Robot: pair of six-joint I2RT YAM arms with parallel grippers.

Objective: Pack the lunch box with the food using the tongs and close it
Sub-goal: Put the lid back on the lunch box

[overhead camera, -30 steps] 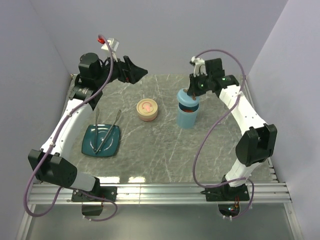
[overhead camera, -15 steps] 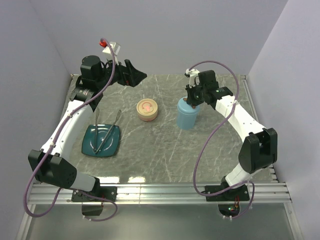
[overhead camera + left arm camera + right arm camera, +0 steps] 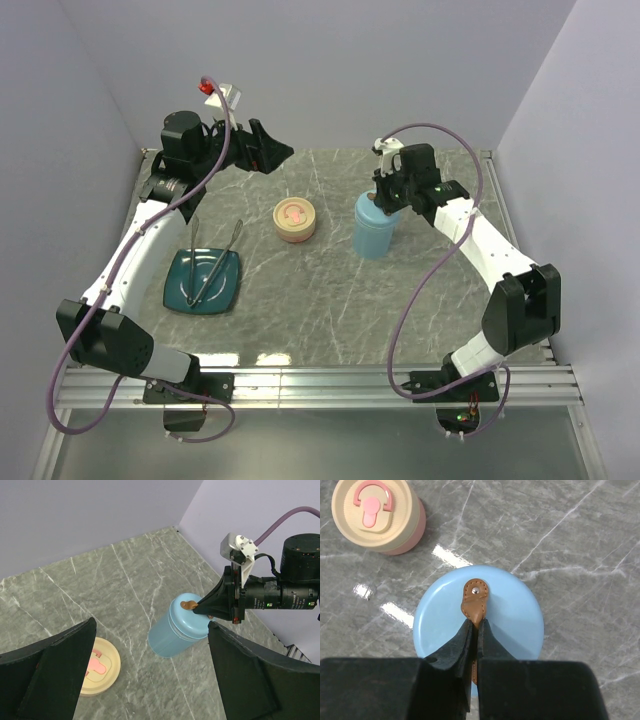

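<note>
As I look from the arm bases outward, the dark teal plate (image 3: pixel 180 290) lies nearest, on the left of the marble table (image 3: pixel 330 300). The tongs (image 3: pixel 216 264) rest on it, their two arms spread toward the back. Further in, at the middle, I see a beige round container (image 3: pixel 295 220) with a pink latch on its lid. To its right stands the blue lunch box (image 3: pixel 510 610), lid on. The right gripper (image 3: pixel 476 625) is closed tight on the brown tab (image 3: pixel 475 600) on top of the lid. Farthest, at the back left, the left gripper (image 3: pixel 272 152) hangs in the air with fingers wide apart, holding nothing.
</note>
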